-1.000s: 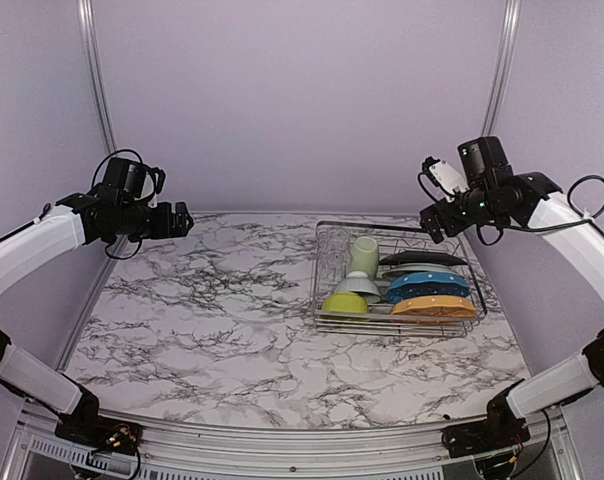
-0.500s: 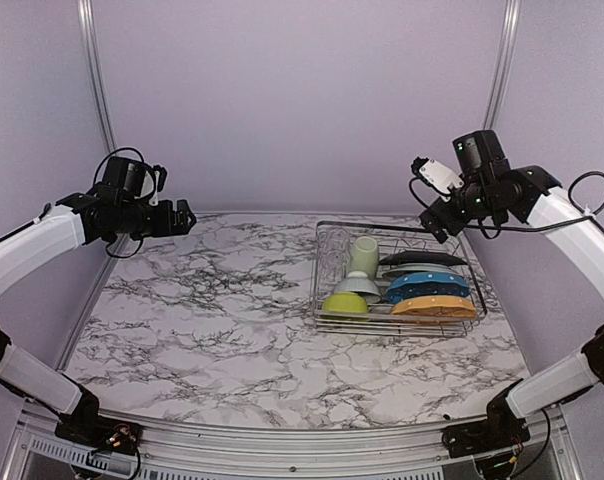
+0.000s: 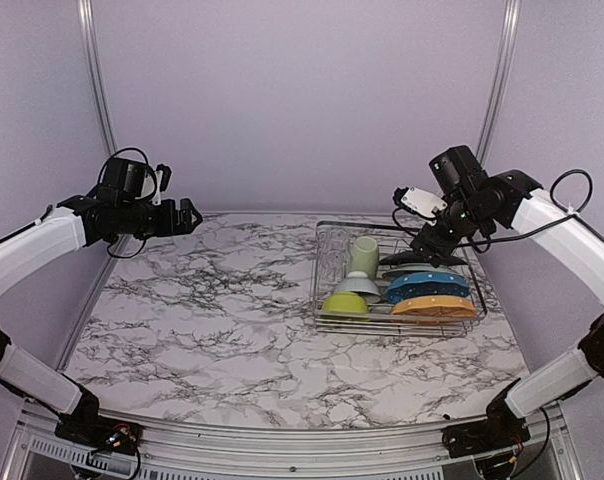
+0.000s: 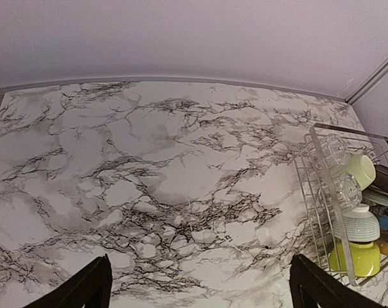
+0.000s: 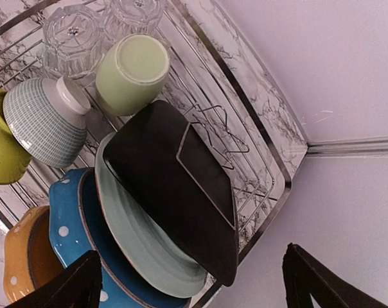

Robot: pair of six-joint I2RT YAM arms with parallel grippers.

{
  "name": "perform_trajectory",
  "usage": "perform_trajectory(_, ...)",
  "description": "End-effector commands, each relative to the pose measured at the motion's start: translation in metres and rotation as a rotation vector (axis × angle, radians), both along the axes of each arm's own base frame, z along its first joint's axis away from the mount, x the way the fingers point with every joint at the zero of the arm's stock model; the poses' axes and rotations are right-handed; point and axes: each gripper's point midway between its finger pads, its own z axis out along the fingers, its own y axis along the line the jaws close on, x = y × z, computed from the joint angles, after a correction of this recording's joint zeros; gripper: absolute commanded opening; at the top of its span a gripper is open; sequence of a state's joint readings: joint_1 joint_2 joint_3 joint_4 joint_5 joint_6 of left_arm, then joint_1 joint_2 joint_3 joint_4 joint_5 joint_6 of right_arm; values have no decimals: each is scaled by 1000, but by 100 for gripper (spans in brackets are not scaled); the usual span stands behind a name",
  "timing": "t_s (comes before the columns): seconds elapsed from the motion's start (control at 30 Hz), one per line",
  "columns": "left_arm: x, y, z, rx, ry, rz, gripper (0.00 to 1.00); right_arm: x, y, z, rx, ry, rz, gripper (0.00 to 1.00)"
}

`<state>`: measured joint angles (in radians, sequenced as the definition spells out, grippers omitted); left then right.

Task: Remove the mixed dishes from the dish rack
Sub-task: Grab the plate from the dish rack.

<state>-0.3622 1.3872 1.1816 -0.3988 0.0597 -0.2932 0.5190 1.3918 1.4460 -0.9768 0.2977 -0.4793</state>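
The dish rack (image 3: 316, 272) stands at the right of the marble table. It holds a dark square plate (image 3: 422, 258), a blue plate (image 3: 427, 288), an orange dotted plate (image 3: 434, 307), a pale green mug (image 3: 363, 254), clear glass (image 3: 334, 258), a lime green bowl (image 3: 344, 302) and a small white bowl (image 3: 358, 284). My right gripper (image 3: 425, 243) hangs open just above the dark square plate (image 5: 175, 186), its fingers either side of it without touching. Far off at the left, my left gripper (image 3: 188, 217) is open and holds nothing.
The rack's back right corner (image 5: 271, 192) sits near the wall and corner post. In the left wrist view, bare marble tabletop (image 4: 149, 179) stretches left of the rack (image 4: 313, 192). A pale teal plate (image 5: 149, 250) stands between the dark and blue plates.
My right arm has swung left and down from beside the wall to just over the dark square plate. The left gripper has edged slightly right.
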Motion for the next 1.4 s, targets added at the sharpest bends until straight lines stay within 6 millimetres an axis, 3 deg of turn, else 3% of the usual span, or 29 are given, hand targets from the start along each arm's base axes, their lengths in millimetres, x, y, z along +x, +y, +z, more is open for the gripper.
perform_trajectory(0.0,3,-11,1,-39,-7,-33,99,-8,11,-16,-50,53,38,94)
perform_trajectory(0.17,4,-11,1,-42,-13,-36,99,-8,13,-32,-114,80,55,90)
perform_trajectory(0.53,6,-11,1,-30,-26,-37,99,12,3,-42,-237,36,28,76)
perform_trajectory(0.77,8,-10,0,-8,-34,-40,99,16,-6,-53,-324,35,17,58)
perform_trajectory(0.93,9,-8,-2,8,-39,-38,99,20,-16,-54,-396,0,7,50)
perform_trajectory(1.37,14,-7,-2,22,-52,-28,99,35,-19,-63,-489,-84,35,42)
